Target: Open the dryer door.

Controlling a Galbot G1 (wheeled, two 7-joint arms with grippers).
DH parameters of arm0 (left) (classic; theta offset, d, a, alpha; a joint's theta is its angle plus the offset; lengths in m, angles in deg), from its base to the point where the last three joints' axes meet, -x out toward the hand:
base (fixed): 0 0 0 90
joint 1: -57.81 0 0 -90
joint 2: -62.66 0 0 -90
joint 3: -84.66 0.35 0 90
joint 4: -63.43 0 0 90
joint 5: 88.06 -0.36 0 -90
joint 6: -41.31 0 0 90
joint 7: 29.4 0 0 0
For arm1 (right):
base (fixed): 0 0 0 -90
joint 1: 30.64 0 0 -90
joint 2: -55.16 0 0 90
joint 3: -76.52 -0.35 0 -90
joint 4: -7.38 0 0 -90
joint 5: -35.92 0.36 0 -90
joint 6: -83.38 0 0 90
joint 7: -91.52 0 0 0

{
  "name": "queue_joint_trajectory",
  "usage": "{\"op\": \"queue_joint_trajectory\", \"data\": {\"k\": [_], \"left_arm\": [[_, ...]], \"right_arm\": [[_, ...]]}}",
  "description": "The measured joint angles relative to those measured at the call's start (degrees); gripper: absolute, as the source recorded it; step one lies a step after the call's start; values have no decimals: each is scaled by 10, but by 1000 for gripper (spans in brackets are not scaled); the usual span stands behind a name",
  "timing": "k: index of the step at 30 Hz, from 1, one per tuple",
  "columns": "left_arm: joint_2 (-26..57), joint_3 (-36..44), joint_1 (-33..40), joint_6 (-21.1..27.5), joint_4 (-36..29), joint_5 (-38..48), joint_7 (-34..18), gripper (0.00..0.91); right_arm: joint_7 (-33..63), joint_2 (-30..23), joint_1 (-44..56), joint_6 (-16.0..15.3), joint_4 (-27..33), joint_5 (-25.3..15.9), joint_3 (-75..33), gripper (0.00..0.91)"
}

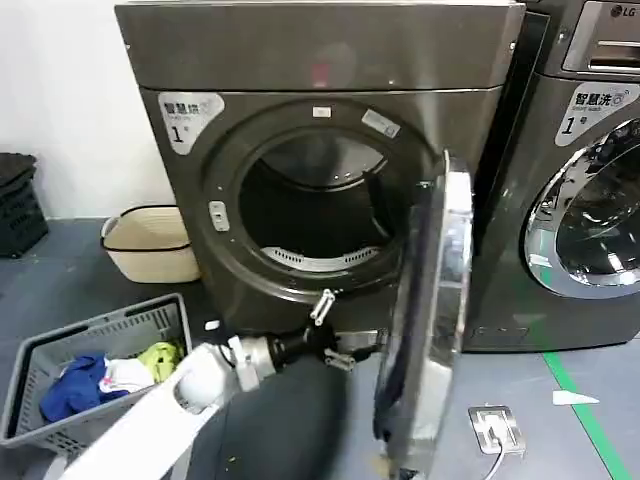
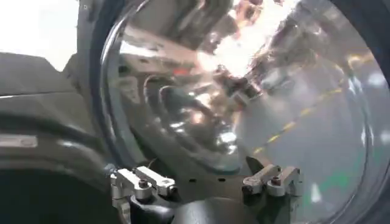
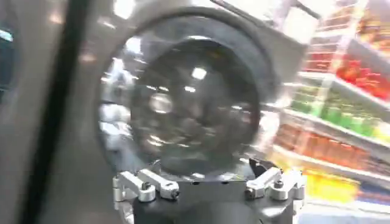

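Lower left of the head view: grey slatted plastic laundry basket (image 1: 35, 352) holding blue, white and yellow-green cloth. Above it, at mid left, cream round tub (image 1: 150, 250) on the floor.

Lower centre: white left arm reaching in from the bottom edge, left end effector (image 1: 340, 335) just beside the inner face of the door, fingers spread wide and holding nothing. Same spread in the left wrist view, left end effector (image 2: 207, 182) close before the bulged inner glass.

Centre: dark grey front-loading dryer (image 1: 320, 60), round drum opening (image 1: 315, 215) fully exposed.

Right of centre: large round dryer door with chrome ring and dark glass (image 1: 440, 290), hinged at its right side, standing edge-on and well away from the opening; inner glass at (image 2: 201, 115).

Far right: second grey machine marked LG (image 1: 590, 200), door closed.

Right wrist view: right end effector (image 3: 210, 185), fingers wide, empty, facing a blurred round dark-glass front (image 3: 195, 103); which machine's, not determinable.

Judged step: opening still under way, door to be pushed much farther outward. Next move, as judged: a continued push of the left arm against the inner face, swinging the door far out to the right.
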Motion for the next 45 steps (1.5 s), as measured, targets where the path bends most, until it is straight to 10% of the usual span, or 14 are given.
{"op": "queue_joint_trajectory", "data": {"k": [15,45], "left_arm": [[-72,82,66,1,61,-13,-15,907],[-236,175,179,3,239,-57,-50,907]], "right_arm": [[192,-116,-16,-73,33,-126,-122,907],[242,-196,5,-40,91,-148,-170,907]]}}
